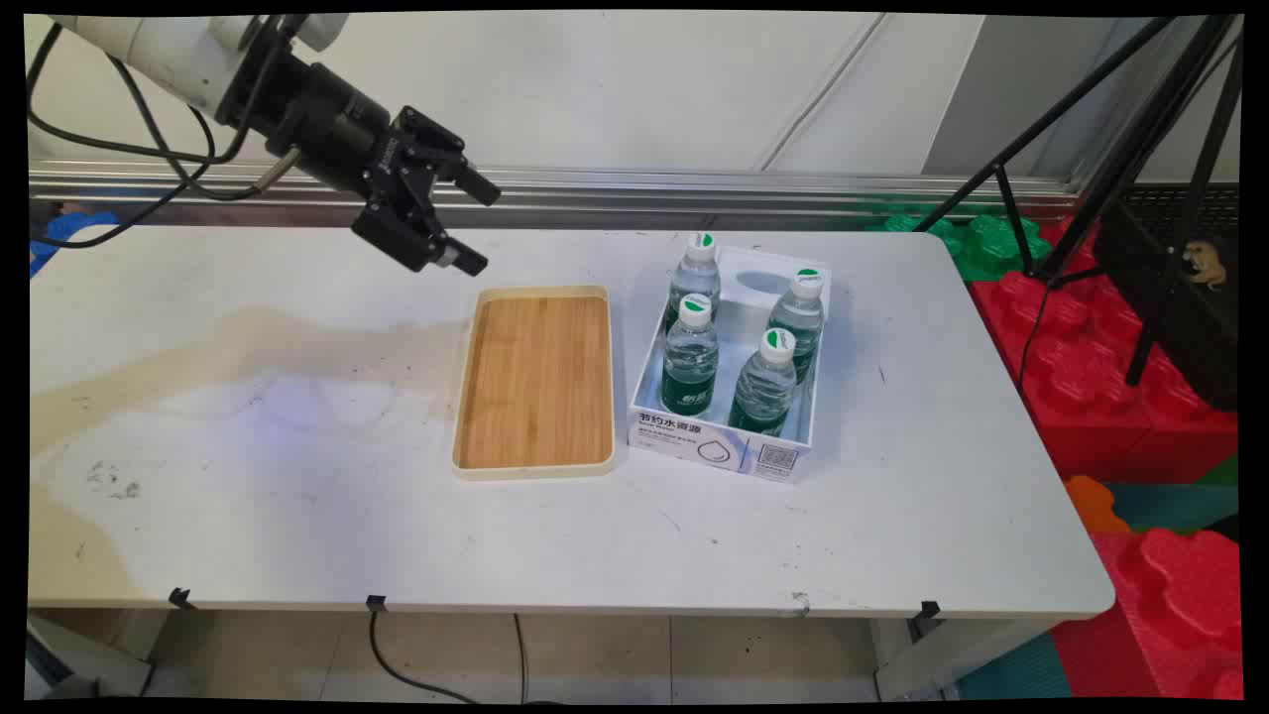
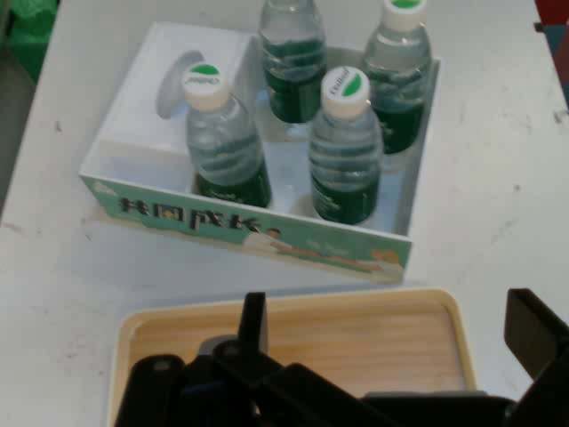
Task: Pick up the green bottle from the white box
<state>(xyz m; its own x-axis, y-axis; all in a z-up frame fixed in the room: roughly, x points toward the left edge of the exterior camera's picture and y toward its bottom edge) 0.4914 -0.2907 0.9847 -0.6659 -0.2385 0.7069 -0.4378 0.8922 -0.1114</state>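
While the gripper (image 1: pixel 478 223) hung at upper left, its fingers stood apart, holding nothing. Below it lay a wooden tray (image 1: pixel 536 382); right of that, a box (image 1: pixel 721 443) held four bottles (image 1: pixel 690 357).

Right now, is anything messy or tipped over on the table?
Nothing is tipped: all four water bottles stand upright in their white box. The table has a big brownish shadow from the arm on its left side, beside the wooden tray.

— Where was this taken?
— A robotics lab: a stained white table (image 1: pixel 297 476) backed by an aluminium rail (image 1: pixel 753 188), with black tripod legs (image 1: pixel 1091 149) at right.
— Anything else?
— Red and green foam floor blocks (image 1: pixel 1110 377) beside the table, and cables (image 1: pixel 416 674) trailing beneath it.
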